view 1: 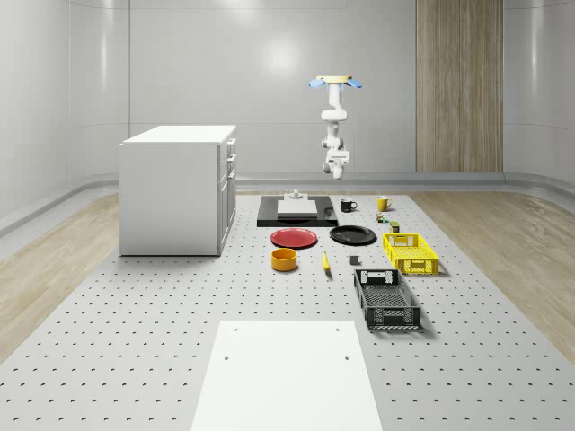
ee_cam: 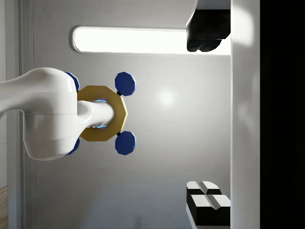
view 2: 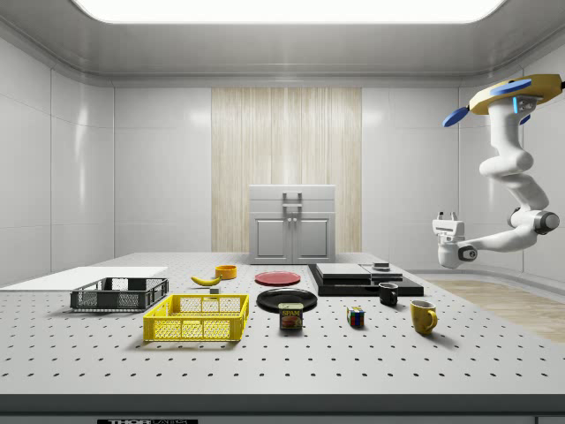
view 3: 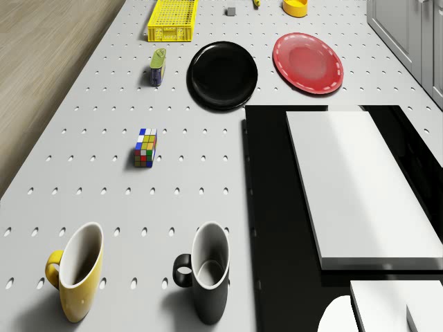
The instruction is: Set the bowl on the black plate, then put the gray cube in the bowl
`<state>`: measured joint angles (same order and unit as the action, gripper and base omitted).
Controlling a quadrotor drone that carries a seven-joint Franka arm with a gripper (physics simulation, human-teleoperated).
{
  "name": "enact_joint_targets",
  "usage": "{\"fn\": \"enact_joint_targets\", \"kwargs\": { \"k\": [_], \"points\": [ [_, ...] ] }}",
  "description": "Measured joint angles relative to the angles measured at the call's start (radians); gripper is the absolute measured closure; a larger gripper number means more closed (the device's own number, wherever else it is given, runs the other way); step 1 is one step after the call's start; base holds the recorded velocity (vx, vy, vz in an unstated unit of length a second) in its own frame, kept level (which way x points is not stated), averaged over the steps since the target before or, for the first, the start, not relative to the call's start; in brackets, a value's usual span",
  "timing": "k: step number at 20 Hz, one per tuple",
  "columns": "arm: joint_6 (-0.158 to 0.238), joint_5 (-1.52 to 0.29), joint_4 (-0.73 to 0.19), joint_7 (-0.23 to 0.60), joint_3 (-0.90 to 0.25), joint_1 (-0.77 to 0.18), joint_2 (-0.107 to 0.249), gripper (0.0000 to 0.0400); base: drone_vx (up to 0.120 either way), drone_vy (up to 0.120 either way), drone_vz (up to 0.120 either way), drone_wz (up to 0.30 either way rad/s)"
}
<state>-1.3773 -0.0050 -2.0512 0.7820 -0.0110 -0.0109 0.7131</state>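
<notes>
Pale walls ring a perforated table (view 1: pixel 135 341). Beyond its far edge the drone (view 1: pixel 336 83) hovers, and its arm hangs the pincer (view 2: pixel 445 217) in the air, fingers pointing up; whether they stand apart or together cannot be told. Well below and ahead of the pincer lies the black plate (view 1: pixel 352 235), farther than the black mug (view 1: pixel 348 206). Farther on sit the orange bowl (view 1: pixel 285 259) and gray cube (view 1: pixel 354 261).

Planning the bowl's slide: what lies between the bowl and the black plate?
Nothing lies directly between the bowl and black plate, in the whole-scene view.
</notes>
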Motion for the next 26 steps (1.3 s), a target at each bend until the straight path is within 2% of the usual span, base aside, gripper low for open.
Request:
{"fn": "enact_joint_targets", "kwargs": {
  "k": [10, 17, 22, 26],
  "points": [
    [-0.008, -0.037, -0.006, 0.005, -0.027, -0.008, 0.006, 0.0, 0.12, -0.12, 0.0, 0.0],
    [-0.015, -0.141, -0.017, 0.019, -0.101, -0.031, 0.011, 0.0, 0.12, -0.12, 0.0, 0.0],
    [-0.024, -0.333, -0.056, 0.046, -0.236, -0.074, 0.022, 0.0, 0.12, -0.12, 0.0, 0.0],
    [-0.038, -0.625, -0.159, 0.096, -0.431, -0.142, 0.046, 0.0, 0.12, -0.07, 0.0, 0.0]
  ]
}}
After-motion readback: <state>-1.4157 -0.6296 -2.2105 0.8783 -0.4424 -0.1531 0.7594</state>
